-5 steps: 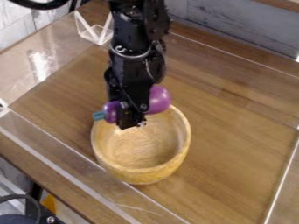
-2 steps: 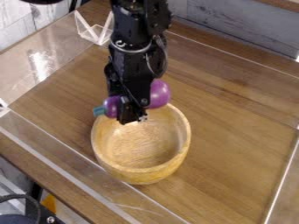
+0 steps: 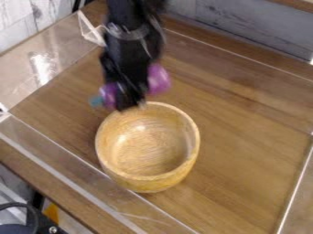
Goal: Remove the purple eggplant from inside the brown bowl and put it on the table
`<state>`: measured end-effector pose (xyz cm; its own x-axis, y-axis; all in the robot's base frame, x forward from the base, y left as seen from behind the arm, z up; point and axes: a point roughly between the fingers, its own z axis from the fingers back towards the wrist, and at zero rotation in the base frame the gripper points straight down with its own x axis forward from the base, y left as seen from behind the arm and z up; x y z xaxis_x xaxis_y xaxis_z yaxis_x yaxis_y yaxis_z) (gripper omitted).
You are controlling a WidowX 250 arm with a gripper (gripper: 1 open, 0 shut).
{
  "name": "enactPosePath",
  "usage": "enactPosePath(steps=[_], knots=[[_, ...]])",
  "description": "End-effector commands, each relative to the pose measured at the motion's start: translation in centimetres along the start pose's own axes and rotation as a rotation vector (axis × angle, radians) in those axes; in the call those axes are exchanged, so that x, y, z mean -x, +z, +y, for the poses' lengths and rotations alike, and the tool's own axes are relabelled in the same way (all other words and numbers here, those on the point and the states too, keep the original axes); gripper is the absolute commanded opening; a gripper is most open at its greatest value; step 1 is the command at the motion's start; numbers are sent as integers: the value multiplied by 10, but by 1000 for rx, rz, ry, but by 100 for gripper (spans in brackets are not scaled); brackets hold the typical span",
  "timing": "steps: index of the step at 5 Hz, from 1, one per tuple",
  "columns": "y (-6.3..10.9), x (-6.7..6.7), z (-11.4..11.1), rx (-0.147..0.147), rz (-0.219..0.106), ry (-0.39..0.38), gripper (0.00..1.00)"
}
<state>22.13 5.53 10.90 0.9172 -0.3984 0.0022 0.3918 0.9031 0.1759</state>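
Note:
The purple eggplant [image 3: 156,80] hangs in the air above the far left rim of the brown bowl [image 3: 148,146], blurred by motion, with its teal stem cap toward the left. My gripper [image 3: 128,94] points straight down and is shut on the eggplant, covering its middle. The bowl stands on the table [image 3: 244,110] with nothing inside it.
Clear acrylic walls [image 3: 49,46] run along the table's edges, close on the left and front. Open wood surface lies to the right of and behind the bowl.
The gripper has carried the eggplant up and to the left, from over the bowl's back rim to above its far left edge. The bowl has stayed put.

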Motion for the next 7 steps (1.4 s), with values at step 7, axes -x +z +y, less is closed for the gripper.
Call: enactPosePath(steps=[7], knots=[[-23,-4,96,-57,-53,170,0]])
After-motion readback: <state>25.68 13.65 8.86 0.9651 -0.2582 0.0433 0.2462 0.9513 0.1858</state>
